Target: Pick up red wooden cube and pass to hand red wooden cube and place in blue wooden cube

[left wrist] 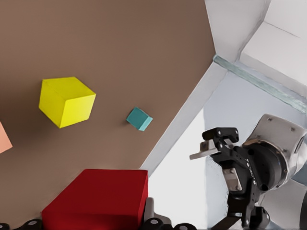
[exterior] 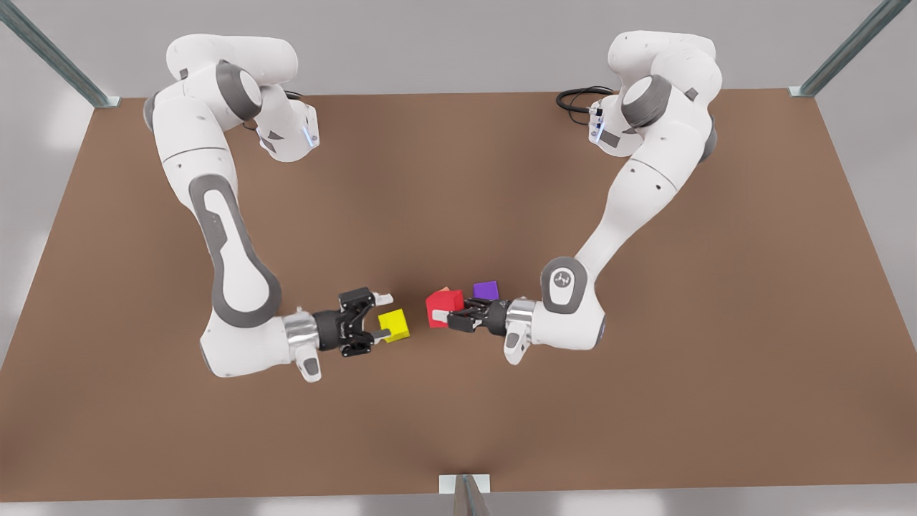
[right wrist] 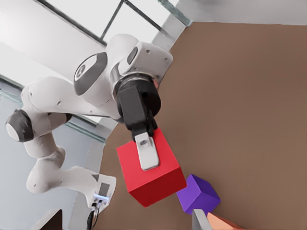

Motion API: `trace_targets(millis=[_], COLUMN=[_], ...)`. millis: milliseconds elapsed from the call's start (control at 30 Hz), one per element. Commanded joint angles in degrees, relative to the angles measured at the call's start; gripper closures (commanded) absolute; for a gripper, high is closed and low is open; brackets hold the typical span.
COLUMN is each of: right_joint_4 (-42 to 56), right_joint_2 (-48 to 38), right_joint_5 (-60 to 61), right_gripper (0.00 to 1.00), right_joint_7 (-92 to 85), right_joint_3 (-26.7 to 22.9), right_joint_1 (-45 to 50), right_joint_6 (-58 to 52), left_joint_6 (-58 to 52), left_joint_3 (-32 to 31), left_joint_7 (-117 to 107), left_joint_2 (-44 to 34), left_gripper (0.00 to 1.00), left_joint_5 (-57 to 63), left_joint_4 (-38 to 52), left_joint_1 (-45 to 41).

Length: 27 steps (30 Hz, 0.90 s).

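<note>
My left gripper, on the arm at the front view's right, is shut on the red wooden cube and holds it near the table's middle. In the left wrist view the red wooden cube sits close between my fingers. The right wrist view shows the left gripper with one finger across a face of the red cube. My right gripper faces it from the front view's left, open and holding nothing. The blue wooden cube, small and teal, lies on the table under my right arm.
A yellow cube lies on the brown table by the right gripper's fingers. A purple cube and a salmon cube sit just behind the red one. Metal frame posts stand at the table's edges.
</note>
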Motion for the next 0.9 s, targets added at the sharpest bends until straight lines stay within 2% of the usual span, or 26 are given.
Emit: trace_targets(millis=[0, 467, 600, 867], right_joint_4=[-0.05, 0.65, -1.29, -4.01], right_joint_2=[0.48, 4.88, 4.79, 4.53], right_joint_5=[3.34, 10.81, 15.11, 15.47], right_gripper=[0.00, 0.00, 0.00, 0.00], right_joint_7=[-57.77, -61.81, -61.81, -64.19], right_joint_3=[-0.03, 0.23, 0.23, 0.23], right_joint_1=[-0.06, 1.61, 2.67, 2.84], right_joint_6=[4.14, 8.62, 8.62, 8.27], left_joint_6=[2.48, 2.22, 2.57, 2.92], left_joint_3=[-0.07, -0.07, -0.07, -0.07], left_joint_7=[39.49, 43.89, 43.89, 43.63], left_joint_2=[-0.08, -0.17, -0.17, -0.17], left_gripper=[0.45, 0.45, 0.45, 0.45], left_joint_5=[-7.03, -8.35, -8.44, -8.62], left_joint_4=[-0.69, -2.89, -2.98, -2.98], left_joint_1=[0.26, 0.61, 0.44, 0.26])
